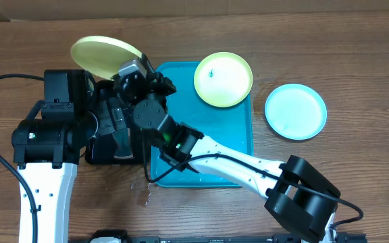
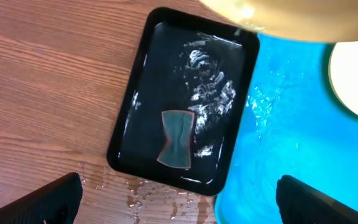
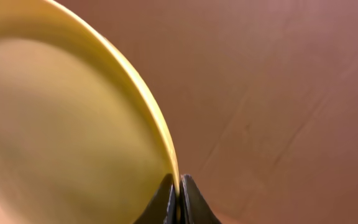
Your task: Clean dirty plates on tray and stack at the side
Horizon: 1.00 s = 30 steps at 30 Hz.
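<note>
Overhead, the right arm reaches from the near right across the tray (image 1: pixel 228 142) to its far left corner, where the right fingers (image 1: pixel 135 71) pinch the rim of a pale yellow plate (image 1: pixel 103 54). This plate is tilted and off the counter (image 1: pixel 356 54), up beyond the tray's left edge. A second yellow plate (image 1: pixel 223 79) lies flat at the tray's far right corner, its edge over the rim, with a small dark speck (image 1: pixel 211 73) left of its middle. A blue plate (image 1: pixel 296 111) lies on the counter just right of the tray, not touching it. In the right wrist view the two fingers meet tightly on the thin edge of the held plate, whose face fills the left half of the picture. In the left wrist view the left fingers (image 2: pixel 48 202) stand wide apart and hold nothing, hanging above a black tray (image 2: pixel 142 112) that sits against the blue tray's left side. A dark green sponge (image 2: pixel 176 138) lies in the black tray near its front end, with white suds (image 2: pixel 207 81) smeared behind it. Water drops (image 2: pixel 138 196) dot the counter in front of the black tray, and the blue tray's floor looks wet.
</note>
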### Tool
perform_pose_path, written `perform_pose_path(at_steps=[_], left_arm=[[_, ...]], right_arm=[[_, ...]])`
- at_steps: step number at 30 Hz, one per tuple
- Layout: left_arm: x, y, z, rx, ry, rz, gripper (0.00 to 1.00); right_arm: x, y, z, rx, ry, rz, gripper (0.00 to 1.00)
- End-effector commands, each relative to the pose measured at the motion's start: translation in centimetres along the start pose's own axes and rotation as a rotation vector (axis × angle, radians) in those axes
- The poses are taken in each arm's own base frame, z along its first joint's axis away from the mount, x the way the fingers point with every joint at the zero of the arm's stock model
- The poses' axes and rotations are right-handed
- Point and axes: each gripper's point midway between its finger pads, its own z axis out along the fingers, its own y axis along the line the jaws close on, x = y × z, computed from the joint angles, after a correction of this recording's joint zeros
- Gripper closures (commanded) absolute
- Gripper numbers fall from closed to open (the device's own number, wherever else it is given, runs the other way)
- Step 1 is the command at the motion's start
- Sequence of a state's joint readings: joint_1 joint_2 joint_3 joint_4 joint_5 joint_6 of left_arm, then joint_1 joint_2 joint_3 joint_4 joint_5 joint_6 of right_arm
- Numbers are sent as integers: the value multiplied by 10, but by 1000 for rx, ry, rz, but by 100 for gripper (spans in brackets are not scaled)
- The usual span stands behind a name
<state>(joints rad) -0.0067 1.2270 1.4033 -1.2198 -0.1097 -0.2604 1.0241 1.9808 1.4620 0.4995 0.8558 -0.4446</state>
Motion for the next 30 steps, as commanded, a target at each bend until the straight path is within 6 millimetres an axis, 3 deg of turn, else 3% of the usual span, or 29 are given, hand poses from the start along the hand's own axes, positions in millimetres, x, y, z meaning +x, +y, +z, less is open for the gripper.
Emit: perform_pose_path(at_steps=[1,8,30], left_arm=[[-4,2,-3,-7,-14,-20,0],[-4,2,-3,-7,-14,-20,0],[-4,2,-3,-7,-14,-20,0]], right_arm=[[-25,-9,-5,49,-46,-11,96],[-34,-9,-9,52,-75,23,96],[-32,-14,-9,78,-61,25,96]])
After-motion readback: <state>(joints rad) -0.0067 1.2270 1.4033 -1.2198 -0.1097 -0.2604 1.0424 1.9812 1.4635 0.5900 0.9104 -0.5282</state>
